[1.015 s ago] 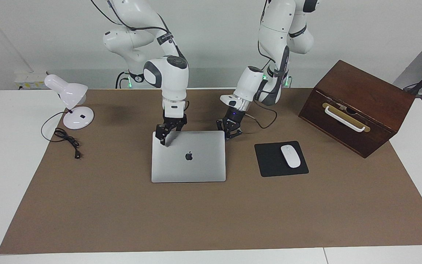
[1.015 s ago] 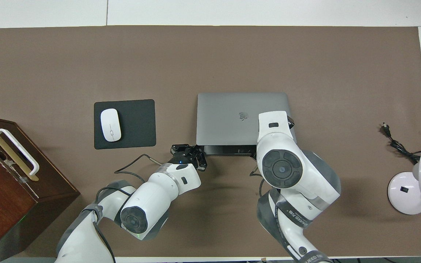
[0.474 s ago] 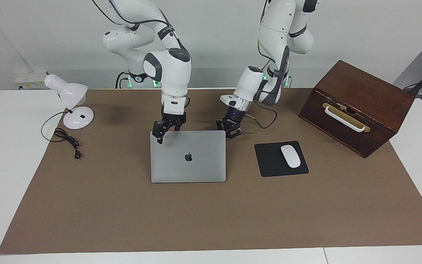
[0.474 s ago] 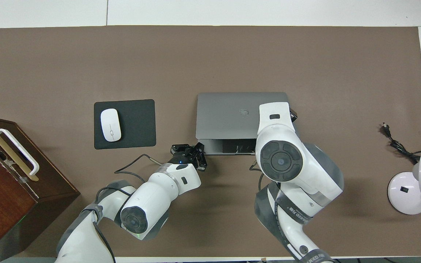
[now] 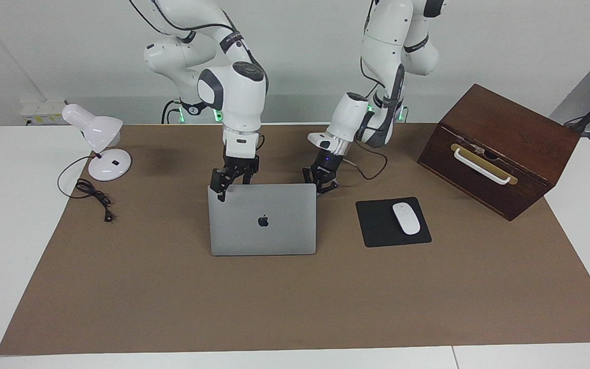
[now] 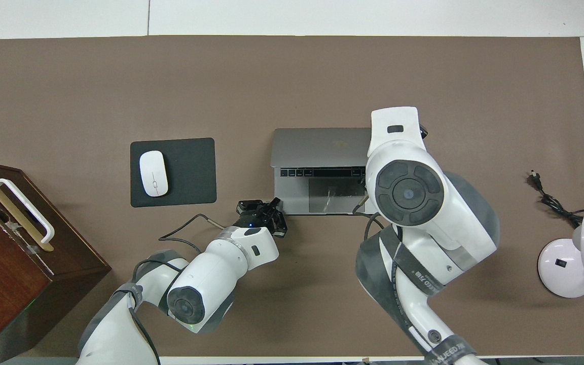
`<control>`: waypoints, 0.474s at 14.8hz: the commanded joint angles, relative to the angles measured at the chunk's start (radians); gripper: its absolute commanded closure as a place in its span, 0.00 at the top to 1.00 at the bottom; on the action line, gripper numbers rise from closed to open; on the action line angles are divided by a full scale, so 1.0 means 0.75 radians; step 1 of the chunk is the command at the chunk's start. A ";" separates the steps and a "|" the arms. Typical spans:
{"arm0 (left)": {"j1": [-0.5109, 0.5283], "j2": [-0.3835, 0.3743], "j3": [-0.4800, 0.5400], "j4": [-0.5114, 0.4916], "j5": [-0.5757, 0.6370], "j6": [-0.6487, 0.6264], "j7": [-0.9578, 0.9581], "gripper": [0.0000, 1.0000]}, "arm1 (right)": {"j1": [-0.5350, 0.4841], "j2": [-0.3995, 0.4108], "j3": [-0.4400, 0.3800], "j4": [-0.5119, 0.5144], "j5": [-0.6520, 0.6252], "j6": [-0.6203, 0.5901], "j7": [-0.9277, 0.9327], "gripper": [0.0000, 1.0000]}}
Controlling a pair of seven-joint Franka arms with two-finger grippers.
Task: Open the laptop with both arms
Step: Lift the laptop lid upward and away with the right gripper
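Since one second ago, you see the laptop (image 5: 262, 219) lid raised much higher by the right end effector (image 5: 219, 190), which is open at its corner. Left end effector (image 5: 321, 185), fingers shut and holding nothing, presses the base edge near the robots. Laptop sits mid-counter (image 5: 274, 307), about half open.

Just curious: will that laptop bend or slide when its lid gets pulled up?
Probably stiff: the laptop lid stands part-raised as one flat sheet, with the right tool at one corner. The base might slide or tip up; the shut left tool at its corner seems to pin it.
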 commanded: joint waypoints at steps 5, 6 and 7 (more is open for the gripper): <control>0.004 0.072 -0.001 0.033 -0.014 0.019 0.029 0.00 | -0.101 0.076 0.007 0.109 0.096 0.028 -0.149 1.00; 0.006 0.072 -0.001 0.033 -0.014 0.019 0.029 0.00 | -0.107 0.086 0.005 0.121 0.109 0.036 -0.151 1.00; 0.006 0.072 -0.001 0.033 -0.014 0.019 0.029 0.00 | -0.117 0.098 0.005 0.138 0.113 0.038 -0.173 1.00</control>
